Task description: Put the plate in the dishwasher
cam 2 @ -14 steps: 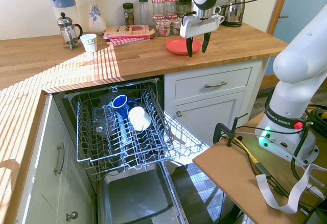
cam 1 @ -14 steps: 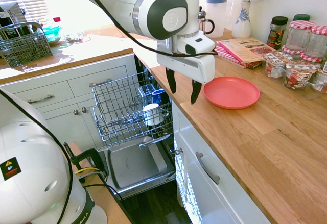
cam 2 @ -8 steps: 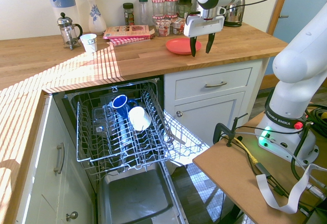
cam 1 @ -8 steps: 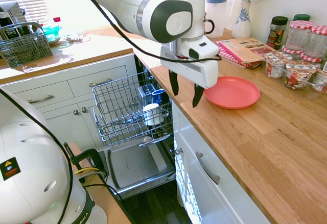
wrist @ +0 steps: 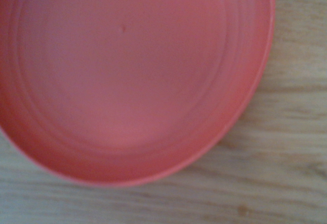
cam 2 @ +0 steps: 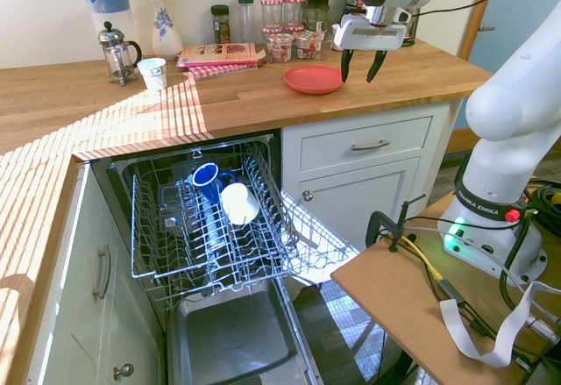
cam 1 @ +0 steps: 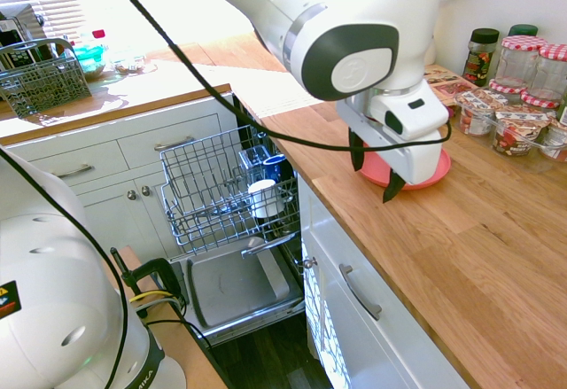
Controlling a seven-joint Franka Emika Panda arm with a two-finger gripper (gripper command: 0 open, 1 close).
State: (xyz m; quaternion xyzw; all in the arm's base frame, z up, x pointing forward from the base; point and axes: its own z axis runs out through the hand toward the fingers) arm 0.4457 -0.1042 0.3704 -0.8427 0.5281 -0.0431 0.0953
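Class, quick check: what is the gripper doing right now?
Gripper: open, fingers apart, holding nothing; the red plate lies on the counter.

A kitchen: dishwasher [cam 2: 232, 337], cabinets [cam 2: 364, 161] (white ones), French press [cam 2: 117, 55].

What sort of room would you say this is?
Most likely a home kitchen: an open dishwasher with mugs in its rack, a wooden worktop, and a French press.

Sunlight stripes the wooden countertop [cam 2: 53, 131] (handsomely) beside white drawers [cam 2: 364, 146].
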